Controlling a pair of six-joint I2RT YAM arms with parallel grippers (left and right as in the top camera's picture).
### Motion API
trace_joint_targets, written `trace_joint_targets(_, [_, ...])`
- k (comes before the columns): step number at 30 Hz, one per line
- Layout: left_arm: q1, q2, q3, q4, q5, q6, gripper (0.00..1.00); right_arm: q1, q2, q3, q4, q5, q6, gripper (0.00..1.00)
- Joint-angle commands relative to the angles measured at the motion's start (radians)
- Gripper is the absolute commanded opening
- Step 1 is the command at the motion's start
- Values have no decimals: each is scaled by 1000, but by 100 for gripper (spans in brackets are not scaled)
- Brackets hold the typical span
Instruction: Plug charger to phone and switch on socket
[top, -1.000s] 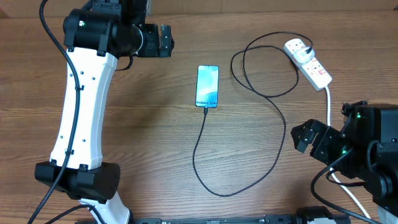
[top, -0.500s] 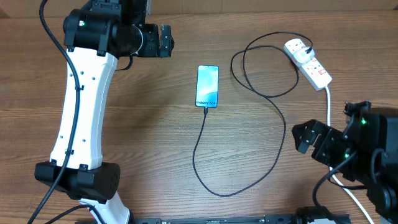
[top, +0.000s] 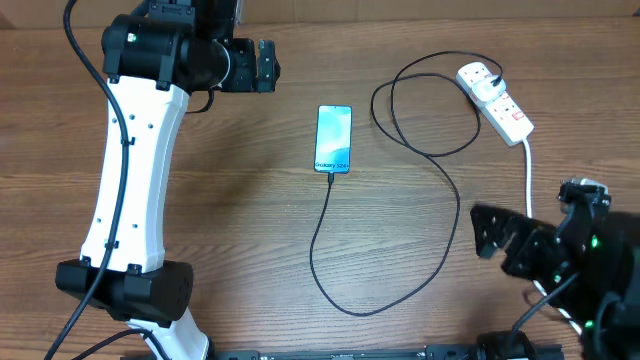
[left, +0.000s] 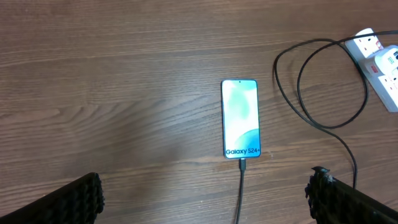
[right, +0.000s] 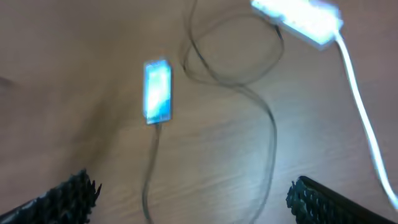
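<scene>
**Right arm turning, cable in phone, both grippers empty**

Change over the last second: the right gripper (top: 492, 232) has mainly turned and risen slightly, its fingers barely shifting in the overhead view, arm body moving further out of frame. Its wrist view is motion-blurred, which fits an arm on the move. Left gripper (top: 266, 66) has not moved, parked high over the far left of the table.

Both grippers stand wide open, nothing in either. Left fingers (left: 78, 198) show at the frame's bottom corners with only bare wood and the charging cable between.

Phone (top: 334, 138) lies flat mid-table, screen lit, "Galaxy" text at its near short edge. Charger (top: 322, 225) runs from that edge, connector tip looks seated in the port (left: 242, 163), loops across the table and up to the socket (top: 495, 100) at far right, plug in its middle outlet.

Judgement: plugging looks done; lit screen hints power is on, but the switch state is too small to read. The move looks like wrap-up.
</scene>
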Motion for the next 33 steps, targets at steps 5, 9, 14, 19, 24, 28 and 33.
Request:
trace_joint_targets(5, [-5,1,2,2,-7,5,100,35,-278,-341,318,1,-101,100])
trace_joint_targets(9, [-5,1,2,2,-7,5,100,35,-435,-535,499,2,-126,100])
trace_joint_targets(14, [-5,1,2,2,-7,5,100,39,-529,-711,691,2,-131,100])
trace_joint_targets(19, [-5,1,2,2,-7,5,100,39,-598,-873,863,2,-132,100])
trace_joint_targets(24, [-5,1,2,2,-7,5,100,41,-647,-959,973,2,-167,100])
trace_joint_targets(28, [-5,1,2,2,-7,5,100,41,-700,-1020,1024,2,-181,100])
trace_joint_targets(33, [-5,1,2,2,-7,5,100,41,-700,-1084,1146,6,-184,100])
